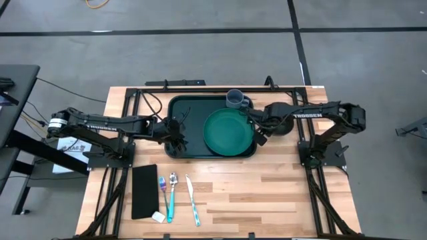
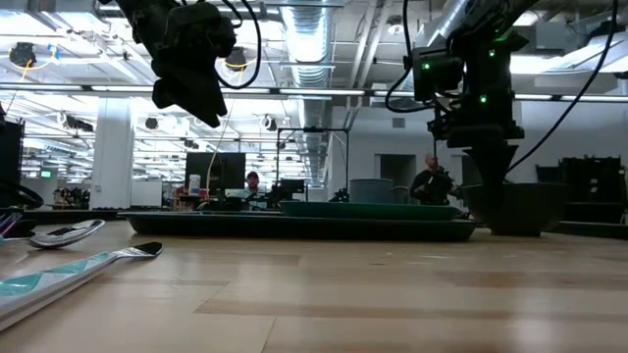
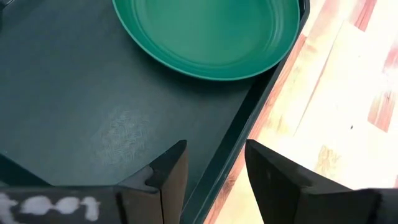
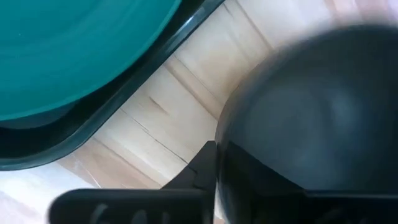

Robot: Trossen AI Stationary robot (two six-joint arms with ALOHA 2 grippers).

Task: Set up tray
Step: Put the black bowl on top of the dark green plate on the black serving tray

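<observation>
Two matte black jointed arms, the left arm [image 1: 100, 124] and the right arm [image 1: 313, 113], bear white "TROSSEN" lettering. Black cables loop along them. Green indicator lights glow on the right arm's wrist housing [image 2: 461, 74].

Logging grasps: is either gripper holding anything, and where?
Right gripper seems to pinch the dark bowl by its rim. Left gripper hangs open above the tray, empty.

1. The tray [image 1: 180, 127] at the frame's centre is dark green.
2. The plate [image 1: 229, 131] on it is a lighter teal green.
3. The mug [image 1: 235, 99] above is grey-blue.
4. The table [image 1: 267, 193] shows pale striped wood.
5. At lower left, the flat rectangle [image 1: 144, 191] is black; the cutlery handles [image 1: 169, 203] are turquoise.
</observation>
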